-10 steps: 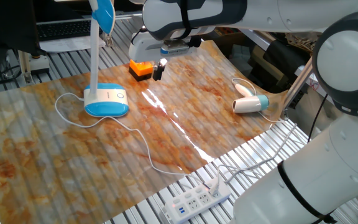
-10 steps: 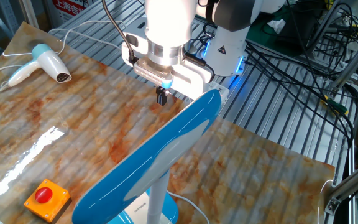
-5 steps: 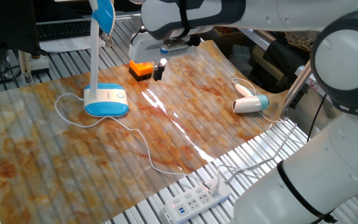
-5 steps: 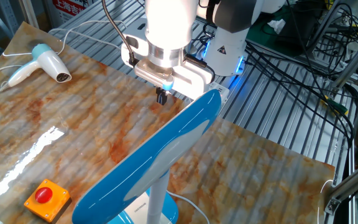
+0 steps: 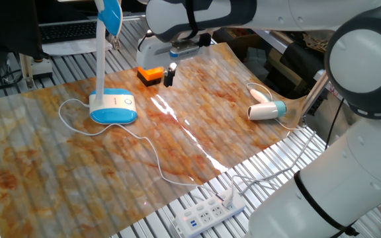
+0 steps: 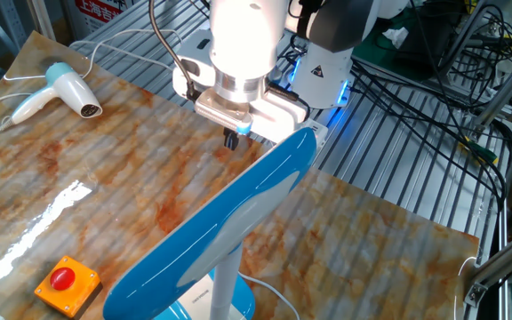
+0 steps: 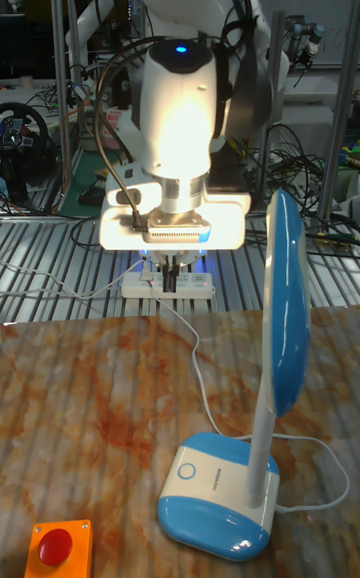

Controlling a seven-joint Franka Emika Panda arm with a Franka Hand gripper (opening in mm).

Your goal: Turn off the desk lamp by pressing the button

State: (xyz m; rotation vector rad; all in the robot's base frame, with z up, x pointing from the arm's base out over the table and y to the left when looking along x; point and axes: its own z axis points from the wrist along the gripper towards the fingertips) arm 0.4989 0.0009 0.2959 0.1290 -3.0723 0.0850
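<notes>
The desk lamp has a white-topped, blue-rimmed oval base (image 5: 114, 108) on the left of the mat, a white stem (image 5: 101, 56) and a blue head (image 6: 225, 218). Its small round button (image 5: 127, 102) (image 7: 186, 472) sits on the base's top, uncovered. My gripper (image 5: 169, 75) (image 6: 231, 140) hangs in the air to the right of the lamp, above the mat and far from the orange box. Its black fingertips show together as one dark piece with nothing held. In the tall fixed view the gripper (image 7: 170, 279) hangs well above and behind the base (image 7: 215, 498).
An orange-and-black box with a red button (image 5: 149, 74) (image 7: 58, 548) lies well away from the gripper. A white-and-teal hairdryer (image 5: 267, 110) lies at the mat's right edge. The lamp's cord (image 5: 147, 155) runs to a power strip (image 5: 207, 215) at the front.
The arm has shifted slightly toward the lamp's side, the gripper moving only a few pixels. Nothing else has moved.
</notes>
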